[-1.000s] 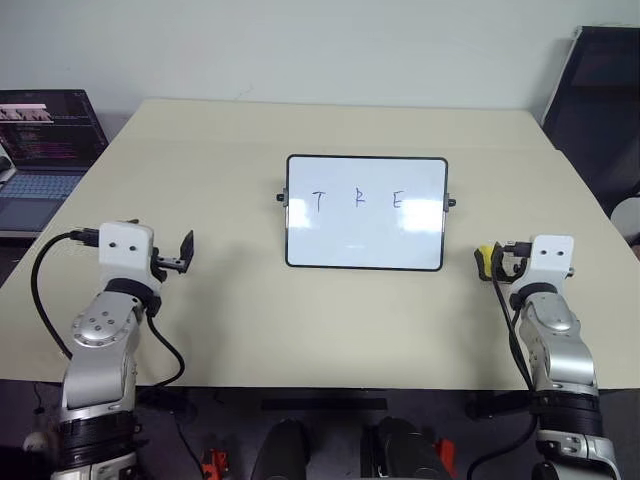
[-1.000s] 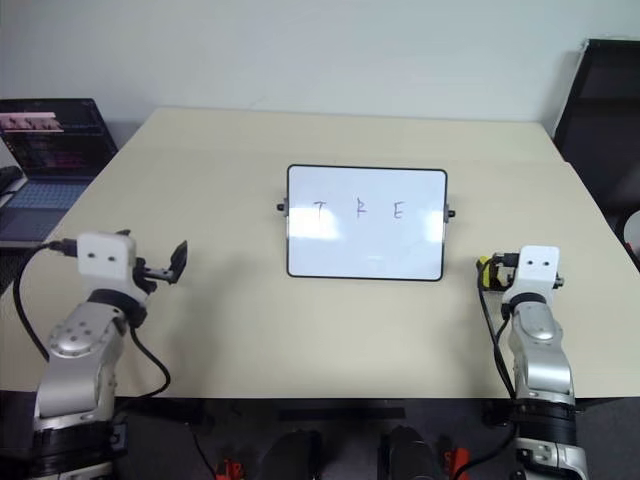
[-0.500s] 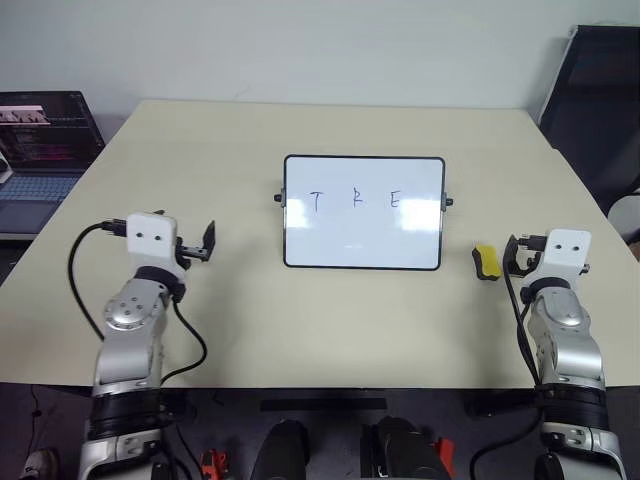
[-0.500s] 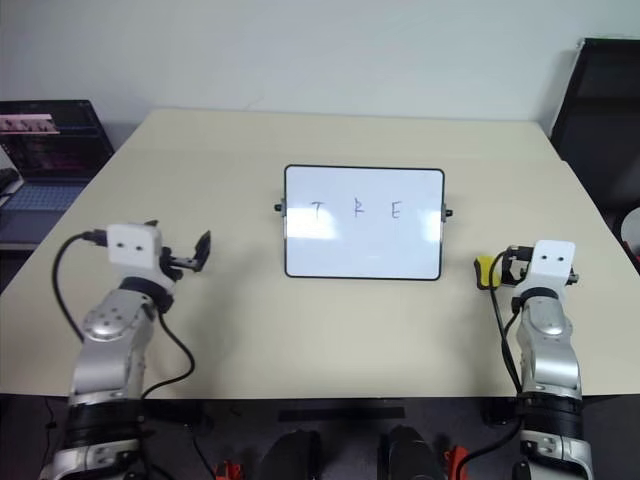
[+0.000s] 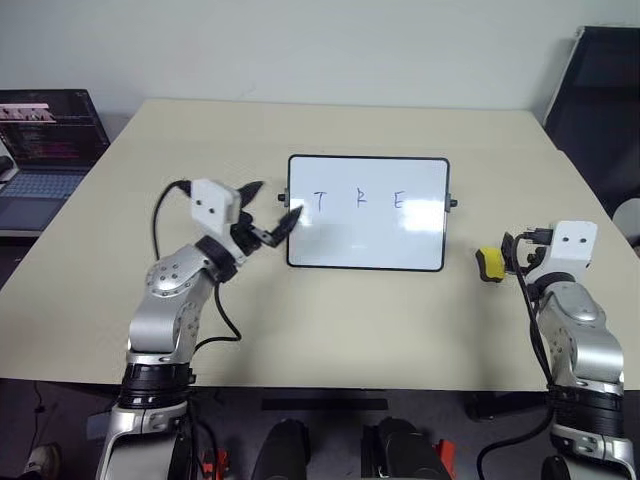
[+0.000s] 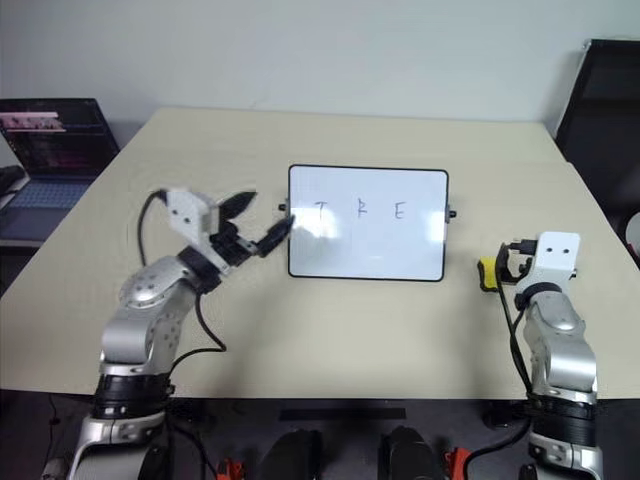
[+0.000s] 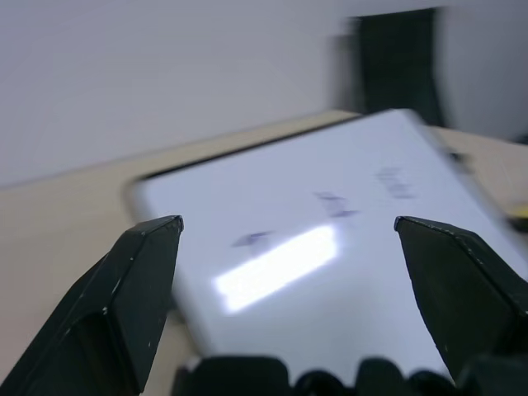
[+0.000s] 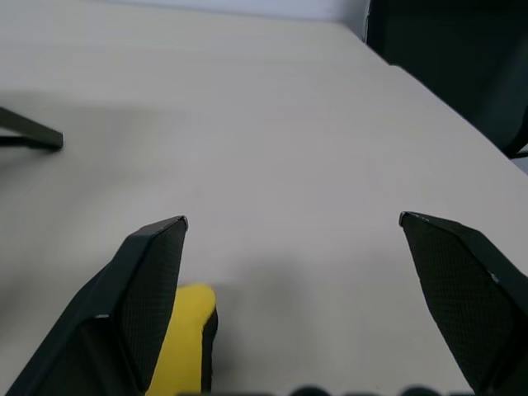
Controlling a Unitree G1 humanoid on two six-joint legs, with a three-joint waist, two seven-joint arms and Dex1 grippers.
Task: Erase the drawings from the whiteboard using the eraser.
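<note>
The whiteboard [image 5: 367,235] stands in the middle of the table, with the drawings [image 5: 358,198], the small dark letters T R E, across its upper half. My left gripper [image 5: 270,206] is open at the board's left edge, one fingertip [image 5: 291,218] over the frame near the T. The left wrist view looks across the glossy whiteboard [image 7: 346,289] between the spread fingers. The eraser [image 5: 489,263], a small yellow block, rests on the table right of the board. My right gripper [image 8: 293,221] stands open just to the right of it, with the eraser [image 8: 183,340] beside one finger, not gripped.
An open laptop [image 5: 45,150] sits off the table's far left corner. A dark chair [image 5: 600,110] stands beyond the right edge. The bare beige table [image 5: 340,320] stretches in front of the board to its near edge.
My left arm has swung to the right, from the table's left side to the whiteboard's left edge, and turned toward the board. The right gripper and eraser stayed about where they were.
</note>
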